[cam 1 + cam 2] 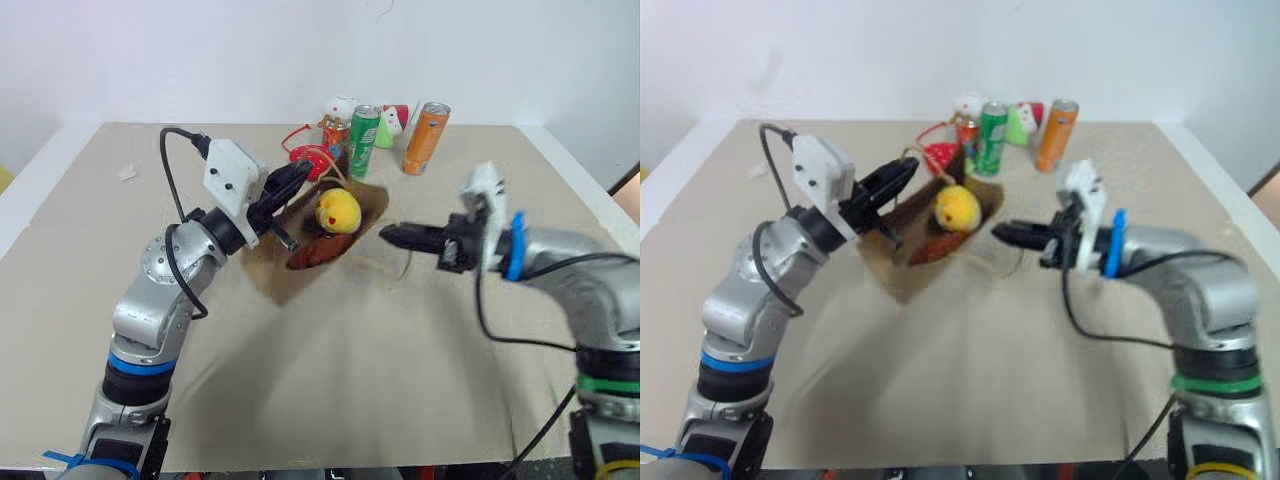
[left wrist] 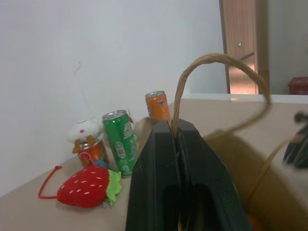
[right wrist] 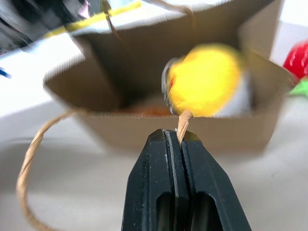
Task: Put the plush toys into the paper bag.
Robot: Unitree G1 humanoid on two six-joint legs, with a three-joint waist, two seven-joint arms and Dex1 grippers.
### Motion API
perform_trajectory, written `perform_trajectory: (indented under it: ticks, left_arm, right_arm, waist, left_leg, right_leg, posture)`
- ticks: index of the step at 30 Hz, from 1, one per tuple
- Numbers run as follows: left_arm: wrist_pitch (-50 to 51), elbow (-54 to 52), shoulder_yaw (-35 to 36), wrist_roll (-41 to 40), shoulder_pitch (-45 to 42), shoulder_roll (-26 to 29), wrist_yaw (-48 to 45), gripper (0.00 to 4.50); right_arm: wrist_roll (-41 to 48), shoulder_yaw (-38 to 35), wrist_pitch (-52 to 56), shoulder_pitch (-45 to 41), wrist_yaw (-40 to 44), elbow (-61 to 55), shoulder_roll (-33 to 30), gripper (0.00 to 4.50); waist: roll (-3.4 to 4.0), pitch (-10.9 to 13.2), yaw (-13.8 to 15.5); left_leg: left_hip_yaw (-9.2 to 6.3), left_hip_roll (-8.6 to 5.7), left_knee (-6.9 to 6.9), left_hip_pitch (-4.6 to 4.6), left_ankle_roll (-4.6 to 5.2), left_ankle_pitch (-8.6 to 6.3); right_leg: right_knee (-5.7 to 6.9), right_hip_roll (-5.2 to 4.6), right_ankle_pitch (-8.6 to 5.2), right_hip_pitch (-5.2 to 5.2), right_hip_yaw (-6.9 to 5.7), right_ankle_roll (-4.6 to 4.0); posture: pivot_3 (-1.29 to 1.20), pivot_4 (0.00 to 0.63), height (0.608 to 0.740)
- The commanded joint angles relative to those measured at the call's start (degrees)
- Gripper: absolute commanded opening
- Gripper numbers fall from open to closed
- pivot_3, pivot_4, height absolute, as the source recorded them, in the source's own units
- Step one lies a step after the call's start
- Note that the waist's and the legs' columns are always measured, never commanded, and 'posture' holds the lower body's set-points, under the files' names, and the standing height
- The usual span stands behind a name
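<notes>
While the left gripper pinches one cord handle of the paper bag on the worktop, the right gripper clamps the other cord handle; the yellow plush ball sits in the bag's mouth.

paper bag: inside mostly hidden by its walls | yellow plush ball: blurred in right wrist view | reddish thing low in bag: too unclear to identify | white figure: partly behind green can
</notes>
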Motion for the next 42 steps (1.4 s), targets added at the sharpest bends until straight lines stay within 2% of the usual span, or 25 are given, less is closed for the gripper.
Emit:
perform_trajectory:
  ticks: [1, 4, 8, 17, 26, 30, 32, 35, 36, 39, 41, 42]
  left_arm:
    - [-2.01, 0.86, 1.71, -0.2, -2.8, 0.56, -0.92, 0.0]
    - [-2.99, 2.16, 1.43, 0.21, -2.81, 0.27, -1.33, 0.0]
    - [-4.12, 2.85, 0.17, 0.76, -1.94, -0.31, -1.67, 0.0]
    - [-5.73, 4.33, 0.71, 1.68, -3.48, -1.66, -0.27, 0.0]
    - [-6.07, 2.58, -1.66, 3.52, 0.6, -0.62, -2.0, 0.0]
    - [-5.94, 2.62, -1.39, 3.27, 1.08, -0.44, -2.26, 0.0]
    - [-6.26, 3.26, -1.02, 3.5, 0.79, -0.17, -2.42, 0.0]
    - [-6.16, 3.85, -0.32, 3.15, 0.4, 0.12, -2.67, 0.0]
    - [-6.13, 4.0, -0.13, 2.98, 0.31, 0.21, -2.77, 0.0]
    - [-6.08, 4.43, 0.45, 2.38, 0.03, 0.24, -3.03, 0.0]
    - [-5.98, 4.6, 0.83, 1.58, -0.08, 0.34, -3.79, 0.0]
    - [-5.97, 4.67, 1.05, 1.15, -0.08, 0.43, -4.27, 0.27]
  right_arm:
    - [6.4, -5.52, 4.67, -6.37, 3.45, 0.32, -6.16, 0.15]
    - [6.34, -5.44, 4.79, -8.64, 2.78, 2.51, -7.33, 0.15]
    - [0.88, -1.62, 0.23, -7.36, 2.26, 4.1, -7.59, 0.15]
    - [-7.03, 3.53, -9.57, -10.82, 0.76, 11.04, -1.71, 0.15]
    - [-11.26, 7.47, -13.55, -10.51, 2.26, 14.01, 0.95, 0.15]
    - [-9.39, 5.97, -11.81, -11.45, 2.79, 13.59, 1.26, 1.25]
    - [-7.65, 4.3, -10.62, -11.92, 2.81, 12.98, 1.11, 2.32]
    - [-5.43, 1.39, -9.17, -12.25, 2.08, 12.6, 0.63, 3.11]
    - [-4.89, 0.3, -8.75, -12.32, 1.62, 12.74, 0.43, 3.71]
    - [-4.58, -1.99, -8.74, -12.01, 0.9, 13.36, -0.64, 4.41]
    - [-3.8, -4.38, -8.39, -11.69, -0.01, 13.8, -1.24, 4.41]
    - [-2.93, -5.95, -7.81, -11.55, -0.68, 14.02, -1.38, 4.48]
  waist:
    - [0.0, 0.0, 0.02]
    - [0.0, 0.0, -0.07]
    - [0.0, 0.0, -0.01]
    - [0.0, 0.0, -0.05]
    - [0.0, 0.0, -0.03]
    - [0.0, 0.0, -0.02]
    - [0.0, 0.0, -0.02]
    - [0.0, 0.0, -0.03]
    - [0.0, 0.0, -0.03]
    - [0.0, 0.0, -0.02]
    - [0.0, 0.0, -0.03]
    - [0.0, 0.0, -0.04]
  left_leg:
    - [0.03, 0.0, -0.01, -0.01, 0.0, 0.0]
    - [0.07, 0.0, -0.01, -0.01, 0.01, -0.01]
    - [0.04, 0.01, 0.0, 0.0, 0.02, 0.0]
    - [0.08, 0.01, 0.0, -0.03, 0.02, 0.0]
    - [0.1, 0.0, 0.0, -0.06, 0.02, 0.0]
    - [0.08, -0.01, 0.01, -0.05, 0.02, 0.0]
    - [0.08, 0.0, 0.01, -0.05, 0.02, 0.0]
    - [0.07, 0.01, 0.01, -0.05, 0.02, 0.0]
    - [0.07, 0.01, 0.01, -0.05, 0.02, 0.0]
    - [0.08, 0.0, 0.01, -0.05, 0.02, 0.0]
    - [0.08, -0.01, 0.01, -0.05, 0.02, 0.0]
    - [0.09, -0.01, 0.01, -0.05, 0.02, 0.0]
  right_leg:
    - [0.0, 0.0, 0.0, -0.02, 0.02, 0.0]
    - [0.0, -0.01, 0.0, -0.05, 0.06, 0.0]
    - [0.0, -0.01, 0.01, -0.01, 0.05, 0.0]
    - [0.01, -0.02, 0.02, -0.06, 0.06, 0.02]
    - [0.01, -0.04, 0.02, -0.08, 0.08, 0.02]
    - [0.02, -0.06, 0.03, -0.07, 0.06, 0.01]
    - [0.02, -0.05, 0.03, -0.07, 0.06, 0.01]
    - [0.02, -0.04, 0.03, -0.07, 0.06, 0.01]
    - [0.02, -0.04, 0.03, -0.07, 0.05, 0.0]
    - [0.02, -0.04, 0.03, -0.07, 0.06, 0.01]
    - [0.02, -0.06, 0.03, -0.07, 0.06, 0.01]
    - [0.02, -0.05, 0.03, -0.07, 0.06, 0.01]
  posture:
    - [0.0, 0.15, 0.74]
    - [0.0, 0.15, 0.74]
    - [0.0, 0.15, 0.74]
    - [0.0, 0.15, 0.74]
    - [0.0, 0.15, 0.74]
    - [0.0, 0.15, 0.74]
    - [0.0, 0.15, 0.74]
    - [0.0, 0.15, 0.74]
    - [0.0, 0.15, 0.74]
    - [0.0, 0.15, 0.74]
    - [0.0, 0.15, 0.74]
    - [0.0, 0.15, 0.74]
